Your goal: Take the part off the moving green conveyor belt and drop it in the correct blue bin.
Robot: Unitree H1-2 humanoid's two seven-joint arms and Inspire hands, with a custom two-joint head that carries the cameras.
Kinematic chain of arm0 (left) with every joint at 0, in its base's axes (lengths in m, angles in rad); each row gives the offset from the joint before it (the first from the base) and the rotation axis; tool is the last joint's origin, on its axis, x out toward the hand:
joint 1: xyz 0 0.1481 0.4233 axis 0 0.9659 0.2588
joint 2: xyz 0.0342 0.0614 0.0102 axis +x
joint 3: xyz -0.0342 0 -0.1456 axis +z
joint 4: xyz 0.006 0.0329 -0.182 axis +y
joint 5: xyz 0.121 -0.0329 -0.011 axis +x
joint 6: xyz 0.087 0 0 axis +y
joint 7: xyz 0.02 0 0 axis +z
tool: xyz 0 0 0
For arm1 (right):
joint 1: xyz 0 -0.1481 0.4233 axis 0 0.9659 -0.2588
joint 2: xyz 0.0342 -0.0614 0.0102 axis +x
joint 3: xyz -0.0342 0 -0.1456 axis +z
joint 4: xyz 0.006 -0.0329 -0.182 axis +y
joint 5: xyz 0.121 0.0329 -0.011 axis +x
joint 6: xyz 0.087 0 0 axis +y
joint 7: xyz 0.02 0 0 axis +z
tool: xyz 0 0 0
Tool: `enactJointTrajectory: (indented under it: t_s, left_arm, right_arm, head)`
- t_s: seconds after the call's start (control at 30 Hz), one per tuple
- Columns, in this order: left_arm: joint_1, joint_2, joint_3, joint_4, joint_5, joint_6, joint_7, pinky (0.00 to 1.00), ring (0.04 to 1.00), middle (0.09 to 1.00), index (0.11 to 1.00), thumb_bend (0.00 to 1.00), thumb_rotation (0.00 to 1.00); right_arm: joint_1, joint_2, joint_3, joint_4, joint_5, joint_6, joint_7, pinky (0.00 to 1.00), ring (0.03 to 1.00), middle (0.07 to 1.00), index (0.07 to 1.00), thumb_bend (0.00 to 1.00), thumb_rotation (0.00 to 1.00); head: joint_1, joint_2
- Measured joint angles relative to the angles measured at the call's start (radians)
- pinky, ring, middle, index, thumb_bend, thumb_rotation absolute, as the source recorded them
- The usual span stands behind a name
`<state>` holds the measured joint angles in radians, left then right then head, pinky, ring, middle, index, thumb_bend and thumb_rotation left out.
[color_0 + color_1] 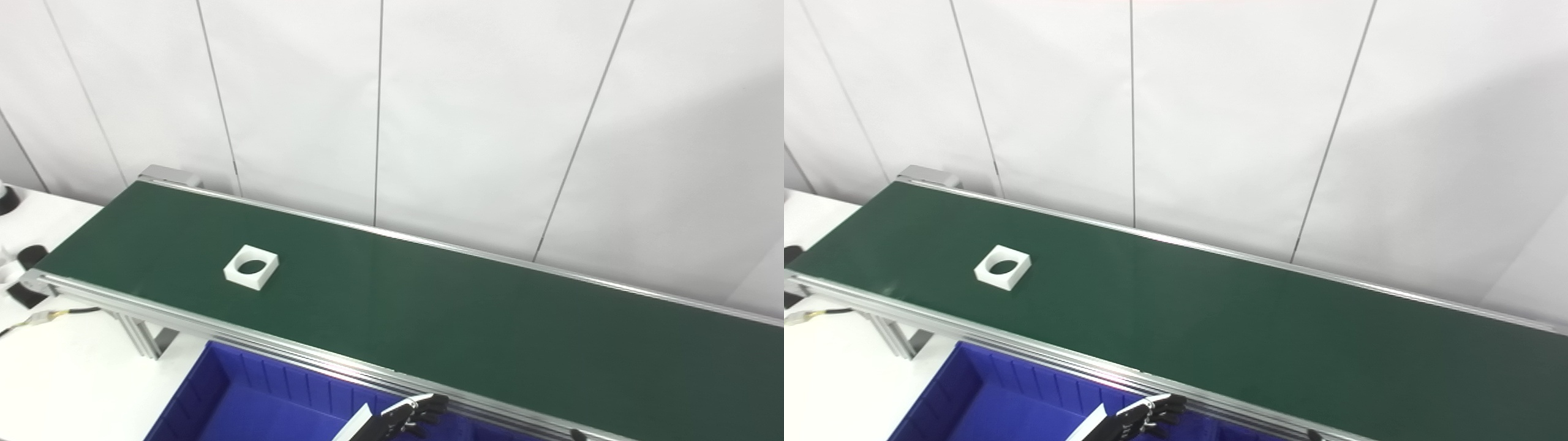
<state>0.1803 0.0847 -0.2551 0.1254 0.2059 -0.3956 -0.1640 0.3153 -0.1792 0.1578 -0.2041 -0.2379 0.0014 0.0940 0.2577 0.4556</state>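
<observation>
While the white square part with a round hole [251,267] lies flat on the green conveyor belt [429,318] toward its left end, well apart from either hand, your left hand [410,416] waits low at the picture's bottom edge, over the far side of the blue bin [202,392] and just below the belt's aluminium side rail [294,352]. Its fingers [429,402] appear loosely curled and hold nothing; how wide they stand is hard to judge at this size. Of your right hand only a dark tip [577,435] shows at the bottom edge, so you cannot tell its state. The step in hand is judged to be the wait and the reach. Which way the belt runs cannot be read here, so watch the part and aim ahead of it. Lift the hand clear of the rail first, spread the fingers wider than the part's flat sides, and close across two opposite faces.
</observation>
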Motion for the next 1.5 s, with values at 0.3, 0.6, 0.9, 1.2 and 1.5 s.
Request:
enactJointTrajectory:
  t_s: [0.3,0.6,0.9,1.2,1.5]
  left_arm:
    - [-0.020,-0.017,0.003,0.032,-0.022,-0.028,0.004,0.72,0.795,0.828,0.827,0.94,0.22]
    - [-0.027,-0.015,0.027,-0.080,-0.109,-0.025,-0.003,0.73,0.814,0.847,0.831,0.92,0.23]
    - [-0.123,0.028,0.072,-0.265,-0.097,0.142,-0.018,0.87,0.919,0.924,0.900,0.81,0.25]
    - [-0.241,0.080,0.116,-0.279,-0.047,0.250,-0.021,0.85,0.924,0.960,0.945,0.79,0.31]
    - [-0.329,0.162,0.134,-0.186,0.037,0.280,-0.023,0.89,0.944,0.973,0.945,0.78,0.38]
  right_arm:
    - [-0.015,0.000,-0.003,0.037,0.059,-0.049,0.005,0.87,0.907,0.920,0.988,0.78,0.17]
    - [-0.033,0.007,-0.002,0.066,0.056,-0.097,-0.002,0.82,0.878,0.908,0.975,0.79,0.17]
    - [-0.049,0.018,0.002,0.089,0.055,-0.161,-0.003,0.77,0.858,0.886,0.956,0.83,0.23]
    - [-0.057,0.039,-0.003,0.128,0.051,-0.239,-0.024,0.69,0.812,0.849,0.928,0.85,0.24]
    - [-0.057,0.046,-0.003,0.128,0.049,-0.272,-0.034,0.67,0.798,0.843,0.925,0.84,0.25]
  head:
    - [0.017,-0.002]
    - [0.012,-0.003]
    - [-0.008,0.000]
    - [-0.023,0.008]
    - [-0.038,0.014]
